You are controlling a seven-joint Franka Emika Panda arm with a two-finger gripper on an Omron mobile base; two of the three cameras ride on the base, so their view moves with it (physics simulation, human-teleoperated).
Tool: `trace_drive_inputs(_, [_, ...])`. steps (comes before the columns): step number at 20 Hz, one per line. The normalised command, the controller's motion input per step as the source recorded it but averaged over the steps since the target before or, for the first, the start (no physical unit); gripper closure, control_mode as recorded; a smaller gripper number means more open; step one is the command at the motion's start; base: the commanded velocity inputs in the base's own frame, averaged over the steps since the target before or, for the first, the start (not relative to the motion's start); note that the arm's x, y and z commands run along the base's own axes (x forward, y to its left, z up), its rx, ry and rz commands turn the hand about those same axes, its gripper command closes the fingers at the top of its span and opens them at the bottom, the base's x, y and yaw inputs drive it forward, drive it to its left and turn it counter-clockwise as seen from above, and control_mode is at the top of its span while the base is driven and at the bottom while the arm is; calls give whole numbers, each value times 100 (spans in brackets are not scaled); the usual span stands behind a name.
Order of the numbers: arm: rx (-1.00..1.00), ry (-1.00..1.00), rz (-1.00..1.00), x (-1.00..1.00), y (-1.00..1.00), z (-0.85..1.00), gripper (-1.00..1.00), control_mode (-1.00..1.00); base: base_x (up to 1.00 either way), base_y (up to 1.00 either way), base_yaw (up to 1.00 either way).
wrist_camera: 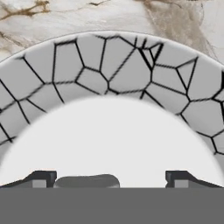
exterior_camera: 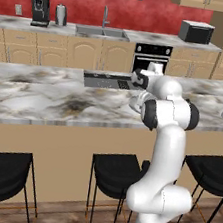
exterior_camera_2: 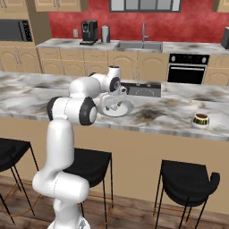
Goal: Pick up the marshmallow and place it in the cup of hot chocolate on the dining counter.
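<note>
A white robot arm leans over the dining worktop [exterior_camera_2: 40, 89], its hand [exterior_camera_2: 115, 103] lowered into a wide shallow plate [exterior_camera_2: 126, 111] with a crackle-patterned rim that sits near the worktop's front edge, about midway along it. In the hand view the fingertips [wrist_camera: 43, 179] stand apart, with a low grey shape [wrist_camera: 86, 181] between them, close to the left one; it may be the marshmallow or its shadow, but the lump itself cannot be made out for certain, and nothing is seen clamped. The cup of hot chocolate [exterior_camera_2: 201, 120], whitish with a yellow-green band and dark liquid, stands well apart from the plate, toward the right-hand end of the worktop near its front edge.

The step in hand appears to be the grasp. To do it well, the fingers should straddle the lump evenly before closing, close gently since it looks soft, and lift straight up clear of the plate's rim before swinging along the worktop to the cup, releasing only when directly above its mouth.

No brand, label or writing can be read anywhere in the kitchen.
</note>
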Motion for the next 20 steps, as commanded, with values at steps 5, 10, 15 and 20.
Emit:
trace_drive_inputs(5, [0,0,0,-13,-5,-15,100,-100,0,0,0])
trace_drive_inputs(10, [1,-1,0,-15,-8,-3,100,-100,0,0,0])
trace_drive_inputs(15, [0,-9,-12,-38,-12,57,100,-100,0,0,0])
trace_drive_inputs(20, [0,-5,-25,-27,17,100,100,-100,0,0,0])
